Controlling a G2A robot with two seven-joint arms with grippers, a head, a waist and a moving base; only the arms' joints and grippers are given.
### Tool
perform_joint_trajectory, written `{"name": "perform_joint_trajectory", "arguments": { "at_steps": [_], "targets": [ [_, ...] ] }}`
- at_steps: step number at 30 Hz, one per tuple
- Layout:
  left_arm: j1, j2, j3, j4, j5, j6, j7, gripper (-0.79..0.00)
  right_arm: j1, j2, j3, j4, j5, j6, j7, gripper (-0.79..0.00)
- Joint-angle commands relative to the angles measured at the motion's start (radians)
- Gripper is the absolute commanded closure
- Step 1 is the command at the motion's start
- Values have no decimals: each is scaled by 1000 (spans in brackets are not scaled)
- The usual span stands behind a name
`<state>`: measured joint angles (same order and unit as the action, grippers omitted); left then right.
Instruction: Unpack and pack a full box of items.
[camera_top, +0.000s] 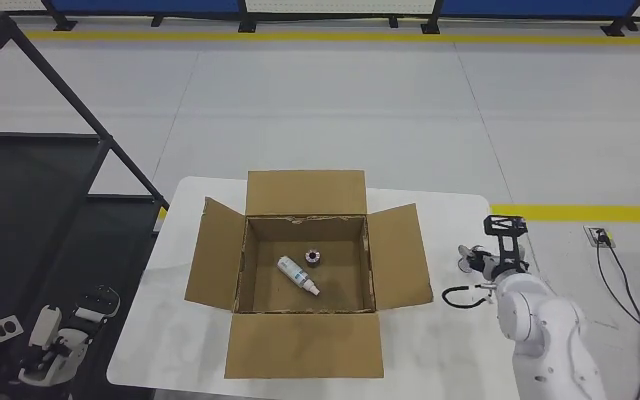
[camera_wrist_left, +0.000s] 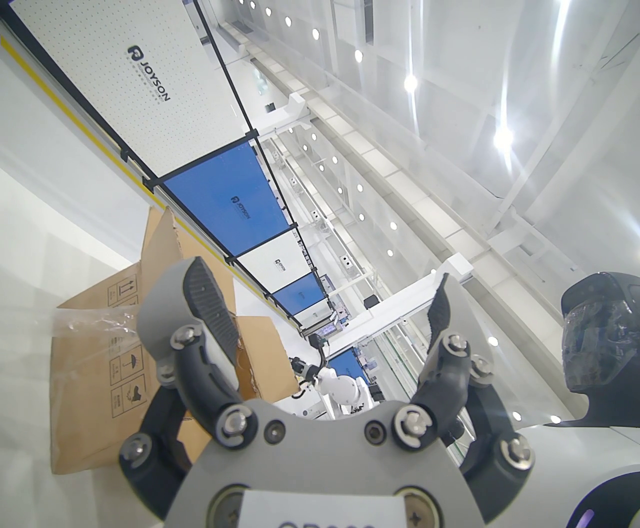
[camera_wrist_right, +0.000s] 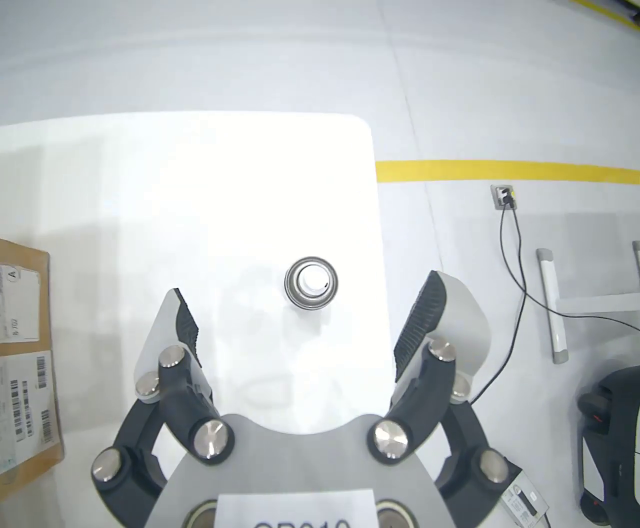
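Open cardboard box (camera_top: 305, 345) at the centre of the top view, four flaps spread, on a white table (camera_top: 440, 210). Two items lie inside: a white bottle (camera_top: 299, 275) and one small round thing (camera_top: 312, 257), too small to identify. My right gripper (camera_wrist_right: 305, 286), fingers spread, hangs over one round metal can (camera_wrist_right: 312, 283), seen end-on, height hidden. My left gripper (camera_wrist_left: 320, 272), spread and holding nothing, partly covers the box's outer wall.
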<state>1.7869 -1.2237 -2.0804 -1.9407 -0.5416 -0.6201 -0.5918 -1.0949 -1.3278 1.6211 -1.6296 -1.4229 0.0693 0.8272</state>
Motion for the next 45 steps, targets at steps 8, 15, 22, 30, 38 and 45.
{"name": "perform_joint_trajectory", "arguments": {
  "at_steps": [8, 15, 22, 30, 38, 45],
  "targets": [
    [0, 0, 0, 0, 0, 0, 0, -785, 118, 3, -9, 265, 57, -39, -41, -727],
    [0, 0, 0, 0, 0, 0, 0, -785, 162, 8, -7, 356, 100, -79, -72, -55],
    [0, 0, 0, 0, 0, 0, 0, -785, 149, 11, -1, 323, 152, -88, -102, 0],
    [0, 0, 0, 0, 0, 0, 0, -785, 16, 7, -10, -59, 217, -34, -202, 0],
    [0, 0, 0, 0, 0, 0, 0, -785, -16, -2, -213, -424, 152, -88, -185, 0],
    [0, 0, 0, 0, 0, 0, 0, -785, 154, -17, -446, -334, 187, -267, -25, 0]
  ]
}}
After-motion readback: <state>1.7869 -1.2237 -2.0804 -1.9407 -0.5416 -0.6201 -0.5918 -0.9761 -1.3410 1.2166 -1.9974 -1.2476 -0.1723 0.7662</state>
